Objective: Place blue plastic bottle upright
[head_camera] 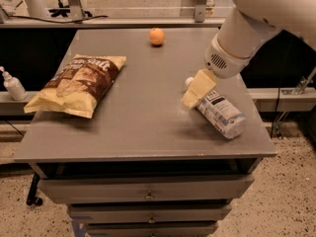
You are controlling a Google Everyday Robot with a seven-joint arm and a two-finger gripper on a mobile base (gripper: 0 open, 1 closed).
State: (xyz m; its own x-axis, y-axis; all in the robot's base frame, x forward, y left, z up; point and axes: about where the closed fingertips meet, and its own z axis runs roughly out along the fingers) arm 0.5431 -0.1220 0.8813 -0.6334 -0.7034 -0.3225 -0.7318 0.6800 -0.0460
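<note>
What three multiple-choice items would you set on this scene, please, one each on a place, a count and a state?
1. Where is the claw?
A. Over the table's left front corner
B. At the cap end of the blue plastic bottle
C. Down by the drawers

2. How many things rest on the table?
A. One
B. Five
C. Three

3. How does the bottle lie?
A. On its side
B. Standing upright
C. Lifted in the air

Answers:
1 B: the claw reaches down to the table's right side, right by the bottle's white cap.
2 C: only the bottle, the chip bag and the orange sit on the top.
3 A: its length rests along the tabletop, with the cap pointing towards the table's middle.
</note>
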